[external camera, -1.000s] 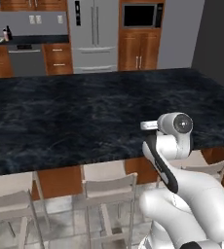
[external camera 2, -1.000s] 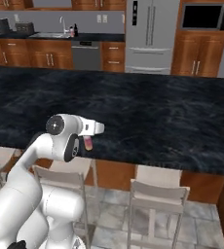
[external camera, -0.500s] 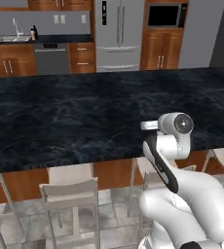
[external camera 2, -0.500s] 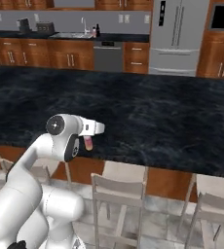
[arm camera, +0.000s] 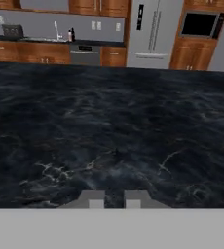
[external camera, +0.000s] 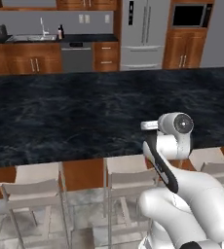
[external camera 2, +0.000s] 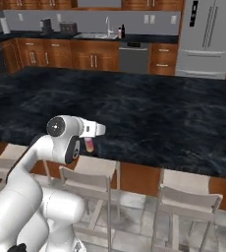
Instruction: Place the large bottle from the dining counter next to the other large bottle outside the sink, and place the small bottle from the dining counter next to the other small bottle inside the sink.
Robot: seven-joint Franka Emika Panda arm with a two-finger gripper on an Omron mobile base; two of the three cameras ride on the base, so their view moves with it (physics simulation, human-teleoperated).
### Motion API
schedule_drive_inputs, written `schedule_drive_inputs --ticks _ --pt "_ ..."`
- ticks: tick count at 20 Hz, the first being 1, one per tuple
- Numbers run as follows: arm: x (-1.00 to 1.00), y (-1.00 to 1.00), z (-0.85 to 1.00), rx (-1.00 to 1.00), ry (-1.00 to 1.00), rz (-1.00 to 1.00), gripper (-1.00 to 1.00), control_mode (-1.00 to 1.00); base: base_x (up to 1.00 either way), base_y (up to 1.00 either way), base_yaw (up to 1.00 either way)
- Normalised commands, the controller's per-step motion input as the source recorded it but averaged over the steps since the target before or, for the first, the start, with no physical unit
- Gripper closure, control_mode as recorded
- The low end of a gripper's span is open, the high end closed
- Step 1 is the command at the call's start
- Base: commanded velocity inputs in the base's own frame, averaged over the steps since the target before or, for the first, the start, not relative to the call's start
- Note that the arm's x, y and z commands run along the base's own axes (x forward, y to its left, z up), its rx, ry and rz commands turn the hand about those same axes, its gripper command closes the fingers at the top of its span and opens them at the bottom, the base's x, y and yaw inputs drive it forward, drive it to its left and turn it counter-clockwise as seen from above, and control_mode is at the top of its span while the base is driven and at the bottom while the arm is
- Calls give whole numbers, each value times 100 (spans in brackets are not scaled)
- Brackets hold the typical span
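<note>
My gripper [external camera 2: 89, 143] hangs folded close to the arm, just above the near edge of the dark marble dining counter [external camera 2: 149, 110]. It is shut on a small pinkish bottle [external camera 2: 89, 144] that shows under the hand. In the hand view the fingertips [arm camera: 92, 198] stand close together over the counter [arm camera: 109, 126]. The sink [external camera: 28, 37] lies in the far back counter, also seen as sink [external camera 2: 96, 35]. A dark bottle [external camera: 60, 32] stands outside it, at its right; it shows too as the dark bottle [external camera 2: 123, 30] and bottle [arm camera: 71, 35]. The sink's inside is too far to make out.
Stools [external camera: 32, 187] [external camera: 133, 176] line the near side of the counter under the arm, with more stools [external camera 2: 90, 181] [external camera 2: 188, 198]. A steel fridge [external camera: 143, 34], a dishwasher [external camera: 75, 58] and wooden cabinets [external camera: 33, 63] run along the back wall.
The whole scene has slid to the right in both base views, so the base has driven left. The arm keeps its folded pose with the pinkish bottle still in the gripper.
</note>
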Motion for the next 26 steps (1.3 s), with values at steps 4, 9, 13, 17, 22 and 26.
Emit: schedule_drive_inputs --ticks 4,9,13,17,22,26 --pt "0 0 0 0 0 0 100 100 -24 100 7" --pt "0 0 0 0 0 0 100 100 -18 100 7" --pt "0 0 0 0 0 0 100 100 -13 100 6" --pt "0 0 0 0 0 0 100 100 -12 100 6" --pt "0 0 0 0 0 0 100 100 -8 100 5" --pt "0 0 0 0 0 0 100 100 -7 100 5"
